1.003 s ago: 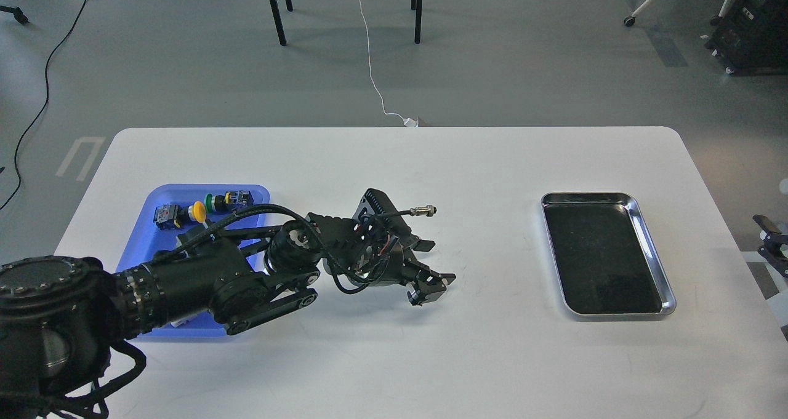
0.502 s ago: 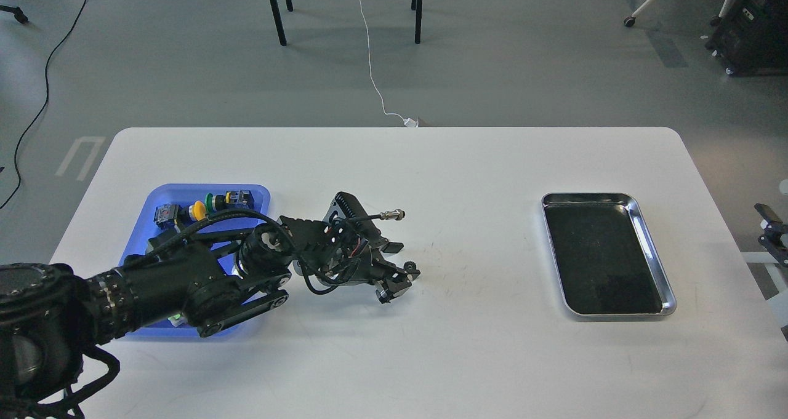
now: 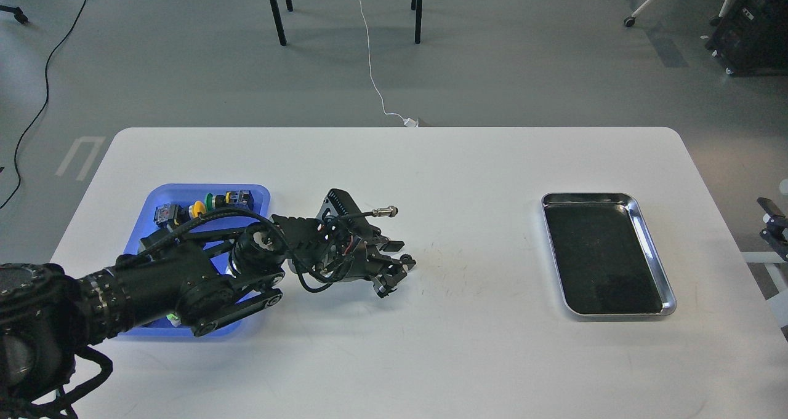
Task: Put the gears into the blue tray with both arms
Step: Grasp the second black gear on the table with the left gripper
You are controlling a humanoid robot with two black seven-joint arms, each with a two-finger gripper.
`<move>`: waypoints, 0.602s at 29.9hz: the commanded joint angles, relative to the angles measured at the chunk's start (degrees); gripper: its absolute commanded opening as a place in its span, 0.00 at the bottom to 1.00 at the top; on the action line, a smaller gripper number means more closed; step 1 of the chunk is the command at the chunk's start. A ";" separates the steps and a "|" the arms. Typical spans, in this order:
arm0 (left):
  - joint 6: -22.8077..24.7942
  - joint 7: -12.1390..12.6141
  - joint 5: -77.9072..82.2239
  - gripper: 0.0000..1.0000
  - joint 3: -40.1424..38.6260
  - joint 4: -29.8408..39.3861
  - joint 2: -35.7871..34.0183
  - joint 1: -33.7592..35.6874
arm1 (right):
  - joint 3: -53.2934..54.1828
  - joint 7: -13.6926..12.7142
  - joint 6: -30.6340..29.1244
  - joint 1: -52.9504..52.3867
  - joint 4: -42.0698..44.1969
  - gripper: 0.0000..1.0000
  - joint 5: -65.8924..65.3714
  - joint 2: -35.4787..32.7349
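Observation:
My left arm reaches across the blue tray (image 3: 261, 192) from the lower left, and its gripper (image 3: 396, 270) hangs over the white table just right of that tray. A tiny black toothed gear (image 3: 406, 259) sits pinched at the fingertips, so the gripper is shut on it. The arm covers most of the tray's lower half. Only a small dark piece of my right gripper (image 3: 773, 221) pokes in at the right edge, too small to tell its fingers apart. I see just this one gear.
Colourful push-button switches (image 3: 206, 206) lie at the back of the blue tray. A shiny silver tray (image 3: 654, 247) with a dark bottom stands on the right of the table (image 3: 468, 173). Chair legs and cables are on the floor beyond.
My left gripper has pulled back leftward toward the blue tray, closing on the gear, which now shows at its fingertips. The right gripper piece has shifted slightly at the edge.

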State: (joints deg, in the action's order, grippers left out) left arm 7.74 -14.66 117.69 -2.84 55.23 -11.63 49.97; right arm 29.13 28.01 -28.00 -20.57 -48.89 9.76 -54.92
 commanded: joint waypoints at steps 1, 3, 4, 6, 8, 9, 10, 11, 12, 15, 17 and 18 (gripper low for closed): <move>-0.01 0.07 0.09 0.42 0.12 -0.04 0.12 -0.14 | 0.13 -0.01 0.00 0.00 0.02 0.97 0.00 -0.01; -0.01 0.07 0.09 0.42 0.12 -0.04 0.12 -0.14 | 0.14 -0.01 0.00 0.00 0.02 0.97 0.00 -0.01; -0.01 0.07 0.09 0.42 0.12 -0.13 0.12 -0.14 | 0.14 -0.01 0.00 0.00 0.02 0.97 0.00 -0.01; -0.01 0.07 0.09 0.43 0.12 -0.30 0.12 -0.22 | 0.14 -0.01 0.00 0.00 -0.07 0.97 0.00 -0.01; -0.01 0.07 0.09 0.43 0.20 -0.39 0.12 -0.22 | 0.14 -0.01 0.00 0.00 -0.07 0.97 0.00 -0.01; -0.01 0.07 0.17 0.43 0.20 -0.48 0.12 -0.31 | 0.22 -0.01 0.00 0.00 -0.07 0.97 0.00 -0.01; -0.01 0.16 0.17 0.42 0.12 -0.48 0.21 -0.40 | 0.22 -0.01 0.00 0.00 -0.07 0.97 0.00 -0.01; -0.01 0.16 0.17 0.42 0.12 -0.48 0.29 -0.31 | 0.22 -0.01 0.00 0.00 -0.07 0.97 0.00 -0.01; -0.01 0.16 0.17 0.42 0.12 -0.57 0.47 -0.31 | 0.31 -0.01 0.00 0.00 -0.07 0.97 0.00 0.07; 0.08 0.16 0.26 0.41 0.20 -0.74 1.52 -0.22 | 0.66 -0.01 0.00 0.00 -0.07 0.97 0.00 -0.01; 0.08 0.16 0.35 0.40 0.20 -0.74 1.79 -0.40 | 0.75 -0.01 0.00 0.00 -0.07 0.97 0.00 -0.01; 0.08 0.16 0.61 0.38 0.20 -0.66 1.79 -0.49 | 0.75 -0.01 0.00 0.00 -0.07 0.97 0.00 -0.10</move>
State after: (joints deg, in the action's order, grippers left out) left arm 7.81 -14.51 117.98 -2.67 54.53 -10.13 49.65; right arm 29.79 28.00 -28.00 -20.57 -48.96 9.76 -54.92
